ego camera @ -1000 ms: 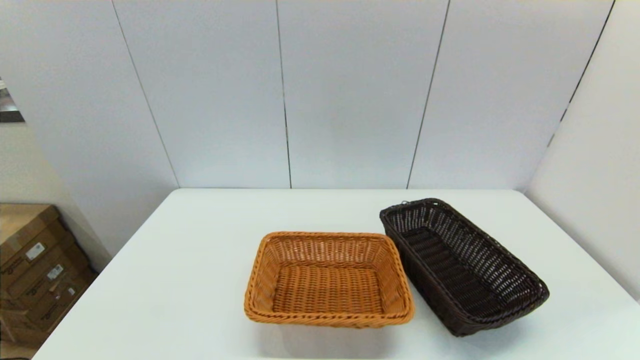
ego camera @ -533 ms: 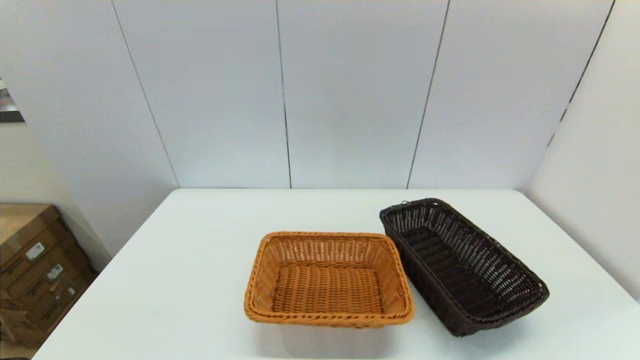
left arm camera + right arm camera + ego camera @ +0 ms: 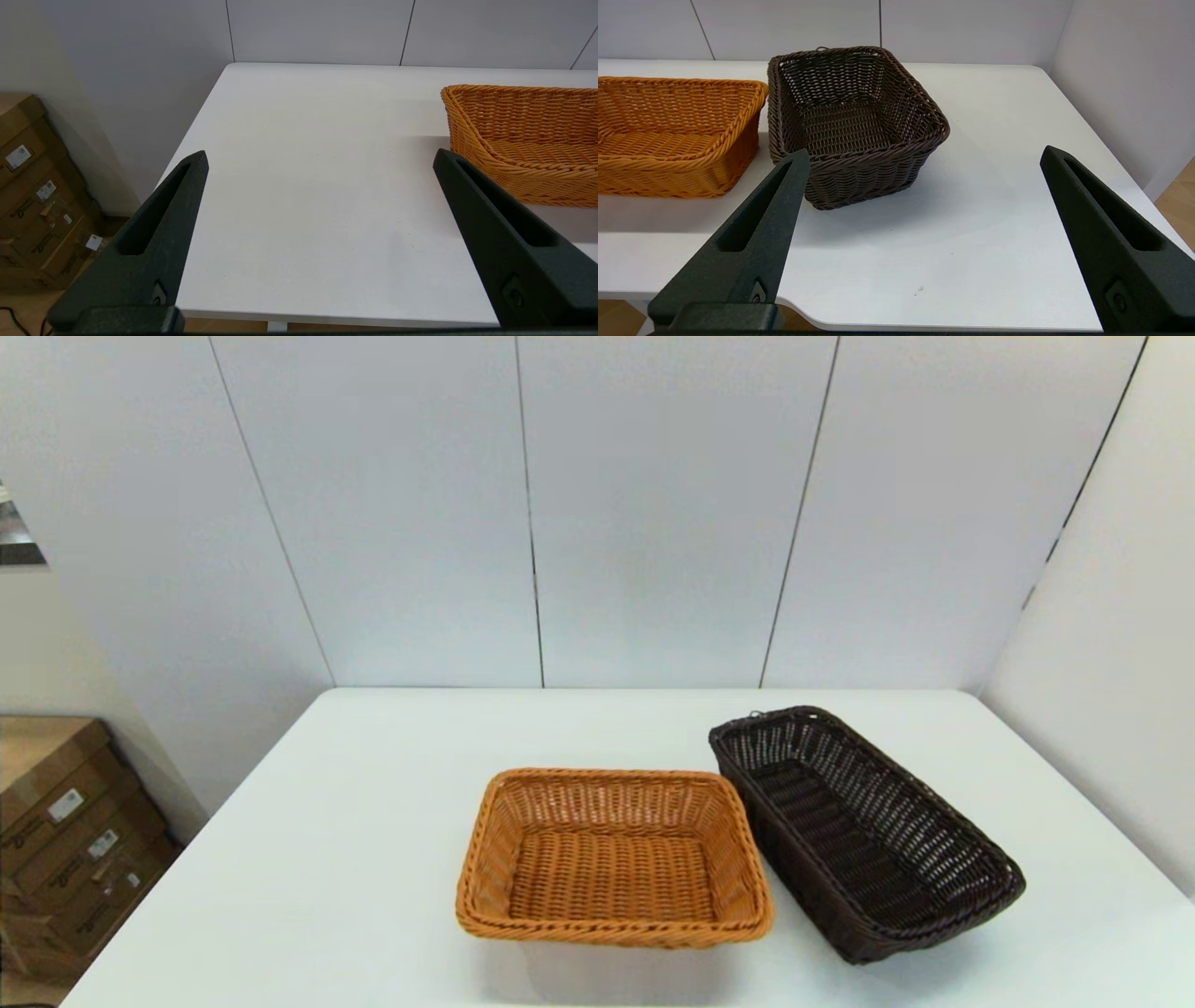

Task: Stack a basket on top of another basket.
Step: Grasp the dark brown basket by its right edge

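The dark brown basket (image 3: 864, 831) sits on the right half of the white table (image 3: 373, 840), angled, with its long side close beside the orange-tan basket (image 3: 613, 856) at the table's middle front. Both are empty and upright. Neither arm shows in the head view. My right gripper (image 3: 924, 154) hangs open off the table's near edge, with the dark basket (image 3: 852, 121) ahead of it and the orange-tan basket (image 3: 672, 135) to one side. My left gripper (image 3: 320, 156) is open too, near the table's front-left part, with the orange-tan basket (image 3: 528, 140) off to its side.
White wall panels (image 3: 653, 513) close off the back and right of the table. Cardboard boxes (image 3: 65, 840) stand on the floor beyond the table's left edge. A rounded table corner (image 3: 808, 312) lies just ahead of my right gripper.
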`<control>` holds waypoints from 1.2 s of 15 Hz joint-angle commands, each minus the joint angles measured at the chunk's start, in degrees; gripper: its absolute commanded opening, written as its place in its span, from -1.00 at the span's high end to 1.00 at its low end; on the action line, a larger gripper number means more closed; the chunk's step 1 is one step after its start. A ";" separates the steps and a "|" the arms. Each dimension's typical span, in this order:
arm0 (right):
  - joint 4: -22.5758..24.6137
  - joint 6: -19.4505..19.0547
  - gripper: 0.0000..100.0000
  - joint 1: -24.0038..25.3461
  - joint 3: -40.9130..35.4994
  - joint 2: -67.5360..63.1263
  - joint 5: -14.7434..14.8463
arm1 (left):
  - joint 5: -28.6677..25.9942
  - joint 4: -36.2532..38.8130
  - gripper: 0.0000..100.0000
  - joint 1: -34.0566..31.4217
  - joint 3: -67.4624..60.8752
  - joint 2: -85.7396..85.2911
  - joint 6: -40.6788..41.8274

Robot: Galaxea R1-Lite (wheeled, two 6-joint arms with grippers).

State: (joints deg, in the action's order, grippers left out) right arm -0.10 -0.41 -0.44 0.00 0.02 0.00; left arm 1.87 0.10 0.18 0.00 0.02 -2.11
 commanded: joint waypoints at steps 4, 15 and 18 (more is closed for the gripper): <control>0.01 -0.02 -1.00 0.00 0.00 0.06 0.00 | 0.07 -0.01 -1.00 -0.01 -0.09 -0.11 -0.09; -9.66 -1.52 -1.00 0.00 16.17 -6.88 0.62 | 0.07 -0.01 -1.00 -0.01 -0.09 -0.11 -0.18; -12.91 -1.52 -1.00 -1.32 29.27 -23.49 0.62 | 0.07 -0.01 -1.00 -0.01 -0.09 -0.11 -0.18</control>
State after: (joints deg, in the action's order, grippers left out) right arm -9.23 -1.71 -0.79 18.32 -8.48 0.62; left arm 1.90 0.07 0.18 0.00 0.02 -2.26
